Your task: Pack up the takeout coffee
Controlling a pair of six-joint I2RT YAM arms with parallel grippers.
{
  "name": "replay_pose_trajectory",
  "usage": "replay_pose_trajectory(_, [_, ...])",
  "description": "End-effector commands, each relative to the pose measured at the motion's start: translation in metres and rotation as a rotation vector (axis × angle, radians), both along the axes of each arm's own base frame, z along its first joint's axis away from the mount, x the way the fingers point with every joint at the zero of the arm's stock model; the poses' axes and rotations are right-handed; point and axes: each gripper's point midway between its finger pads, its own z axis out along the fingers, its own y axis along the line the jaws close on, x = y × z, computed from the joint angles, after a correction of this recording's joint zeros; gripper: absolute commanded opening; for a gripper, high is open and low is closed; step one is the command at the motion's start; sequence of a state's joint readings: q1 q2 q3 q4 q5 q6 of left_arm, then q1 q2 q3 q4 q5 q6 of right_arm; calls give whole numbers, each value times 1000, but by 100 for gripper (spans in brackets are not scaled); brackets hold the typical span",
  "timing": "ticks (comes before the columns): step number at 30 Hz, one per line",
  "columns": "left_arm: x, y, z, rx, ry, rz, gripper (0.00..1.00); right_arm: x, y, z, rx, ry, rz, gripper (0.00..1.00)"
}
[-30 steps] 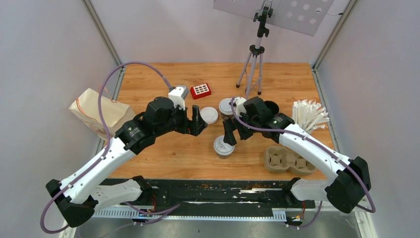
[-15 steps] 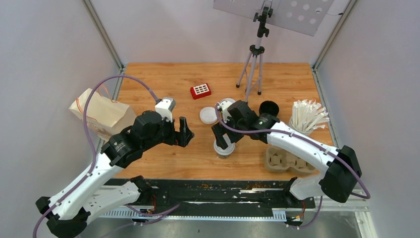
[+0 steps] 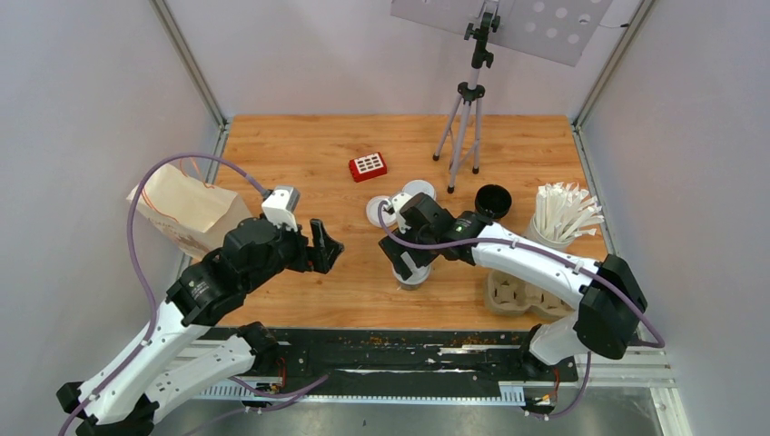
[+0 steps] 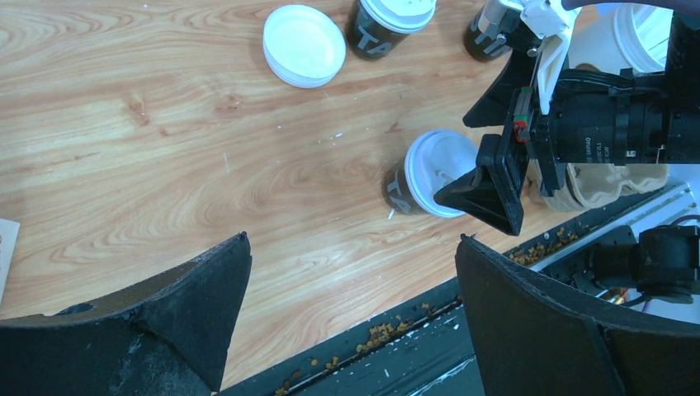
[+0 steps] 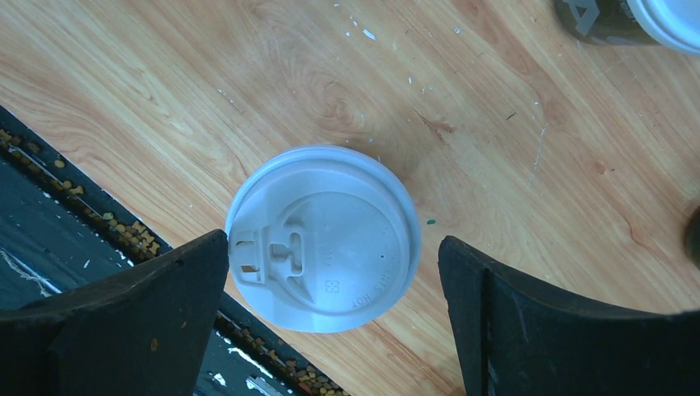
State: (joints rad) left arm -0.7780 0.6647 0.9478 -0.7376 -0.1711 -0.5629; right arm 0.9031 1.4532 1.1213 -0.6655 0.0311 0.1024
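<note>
The table (image 3: pixel 300 154) was pale orange wood with a strong grain, flecked with small white specks. It was closed in by plain white walls (image 3: pixel 82 109), with metal posts (image 3: pixel 186 59) at the back corners. A black rail (image 3: pixel 399 350) ran along its near edge, littered with brown crumbs.

A lidded cup (image 5: pixel 322 239) stood upright near that edge. The right gripper (image 3: pixel 406 266) hung over it with its jaws spread wide, one finger on each side of the white lid and neither pressing it. A second lidded cup (image 3: pixel 418 189) stood further back. A loose lid (image 3: pixel 380 212) lay flat just to its left, and an open cup (image 3: pixel 493 200) with no lid stood apart to its right.

The left gripper (image 3: pixel 325 247) was released and empty above bare wood, well to the left of the near cup, with its fingers (image 4: pixel 165 330) wide apart.

The tray (image 3: pixel 527 295) sat empty at the near right corner, partly under the right arm. A white cup of straws (image 3: pixel 563 213) stood behind it. A brown paper bag (image 3: pixel 186 207) lay over the table's left edge, a small red box (image 3: pixel 368 166) sat mid-table, and a tripod (image 3: pixel 468 100) stood at the back.
</note>
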Motion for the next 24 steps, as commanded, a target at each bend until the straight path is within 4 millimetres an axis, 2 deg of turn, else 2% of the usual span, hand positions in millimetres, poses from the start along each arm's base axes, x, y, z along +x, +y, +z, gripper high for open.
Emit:
replay_pose_trajectory(1, [4,0,-3,1,3,18,100,6,10,9,16,-35,6,97])
replay_pose_trajectory(7, [5,2,-5,9,-1,28,100,4,10,5,8,-23,14,95])
replay_pose_trajectory(13, [5,3,-7,15,1,31,100,2,13,12,27,-27,21,93])
replay_pose_trajectory(24, [5,6,-5,14,-6,43,100,1,6,2,-8,-18,6,86])
